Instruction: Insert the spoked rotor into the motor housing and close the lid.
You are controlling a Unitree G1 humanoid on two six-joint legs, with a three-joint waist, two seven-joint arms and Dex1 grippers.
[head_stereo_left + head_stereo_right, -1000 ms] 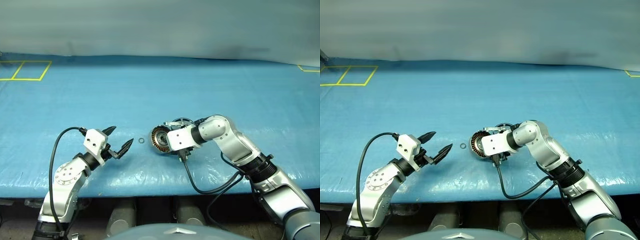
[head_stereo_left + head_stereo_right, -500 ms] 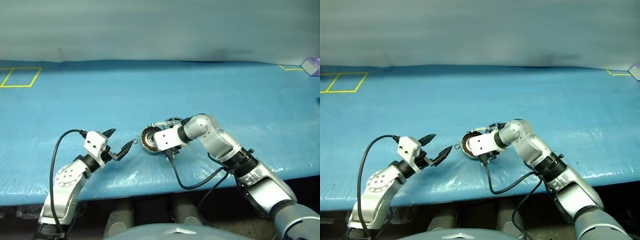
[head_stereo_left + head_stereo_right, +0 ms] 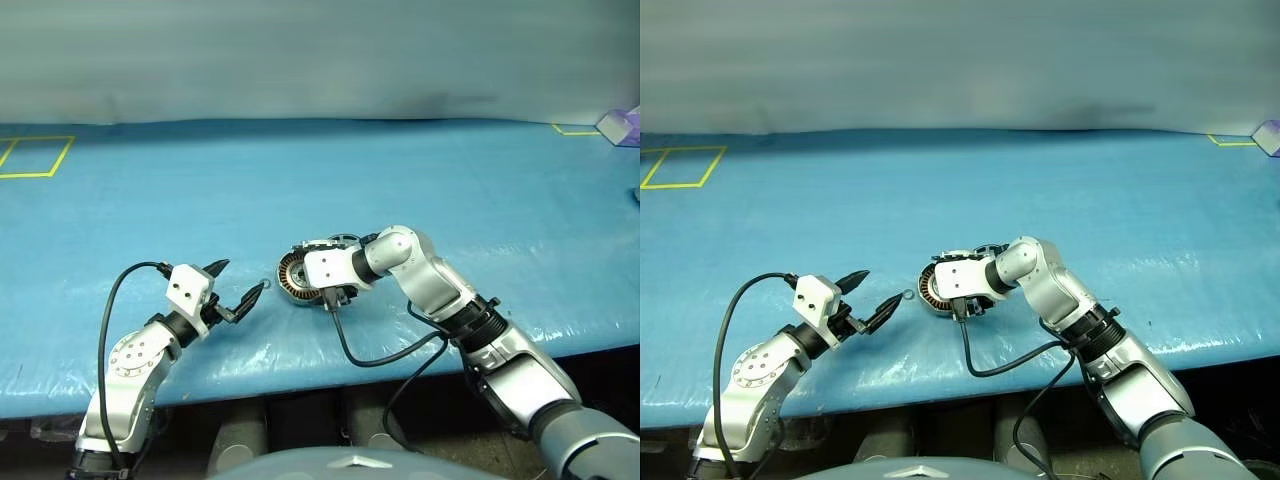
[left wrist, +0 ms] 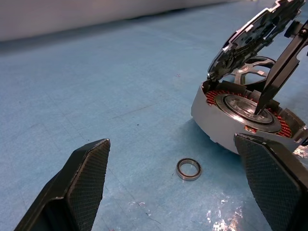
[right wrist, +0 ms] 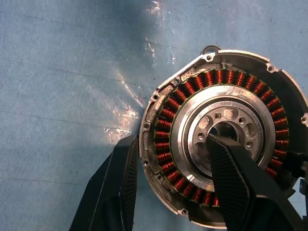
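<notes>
On the blue tabletop (image 3: 420, 170), the motor housing (image 5: 216, 144) sits just below the middle of the head view, its copper windings ringing a pale hub. The right tool (image 5: 173, 178) grips the housing wall: one finger stands in the hub's central hole, the other outside the rim. In the left wrist view the lid (image 4: 257, 31) leans tilted over the housing's far edge, and the spoked rotor (image 4: 248, 72) lies behind it, partly hidden. The left tool (image 3: 238, 284), in the lower left, has its fingers spread wide and empty. A small metal ring (image 4: 188, 169) lies on the tabletop between that tool and the housing.
</notes>
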